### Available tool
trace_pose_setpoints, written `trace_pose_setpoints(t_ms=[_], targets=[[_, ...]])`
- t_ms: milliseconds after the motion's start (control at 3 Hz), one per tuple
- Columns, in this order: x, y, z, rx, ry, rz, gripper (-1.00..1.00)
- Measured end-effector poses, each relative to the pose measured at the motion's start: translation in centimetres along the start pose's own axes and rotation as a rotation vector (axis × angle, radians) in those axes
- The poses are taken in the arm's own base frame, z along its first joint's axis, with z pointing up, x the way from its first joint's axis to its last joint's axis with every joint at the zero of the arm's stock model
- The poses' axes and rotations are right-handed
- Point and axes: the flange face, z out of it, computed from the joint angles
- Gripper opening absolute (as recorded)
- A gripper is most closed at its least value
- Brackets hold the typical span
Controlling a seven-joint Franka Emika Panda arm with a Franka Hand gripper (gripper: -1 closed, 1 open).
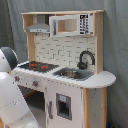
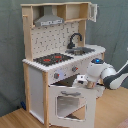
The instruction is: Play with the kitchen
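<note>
A large white and light-wood toy kitchen (image 2: 55, 65) stands upright in front of a grey-green curtain (image 2: 112, 22) in both exterior views, its long axis vertical. In the second exterior view it rests on a pale wooden floor (image 2: 15, 119) and fills the middle of the picture, its front turned toward about 5 o'clock. In the first exterior view its front faces about 7 o'clock.

Its worktop carries a black hob with red rings (image 2: 52, 59), and toward the 2 o'clock side of that a sink (image 2: 84, 50) with a curved black faucet (image 2: 75, 39) behind it. A grey extractor hood (image 2: 48, 21) hangs above the hob under the top shelf. In the first exterior view a white microwave-style cabinet (image 1: 70, 25) sits at the top, at 3 o'clock from the hood, and a lower white door with a dark window (image 1: 63, 106) shows beneath the sink.

In the second exterior view the windowed oven door (image 2: 69, 102) hangs swung open, its right edge standing out from the cabinet. The white robot arm (image 2: 112, 77) reaches in from 3 o'clock, and its gripper (image 2: 80, 81) sits just at the top edge of that door, below the row of knobs (image 2: 65, 74). Whether the claw is open or closed on the door cannot be told. In the first exterior view the arm's white body (image 1: 10, 95) blocks the lower 8 o'clock corner and hides the oven front.
</note>
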Motion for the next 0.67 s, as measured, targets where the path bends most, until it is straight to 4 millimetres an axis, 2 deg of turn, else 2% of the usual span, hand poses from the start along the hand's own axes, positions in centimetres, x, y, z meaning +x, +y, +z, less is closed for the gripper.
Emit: trace_pose_setpoints(t_ms=[667], targets=[[2.4, -3.9, -0.3, 0.005, 0.016, 0.095, -1.0]])
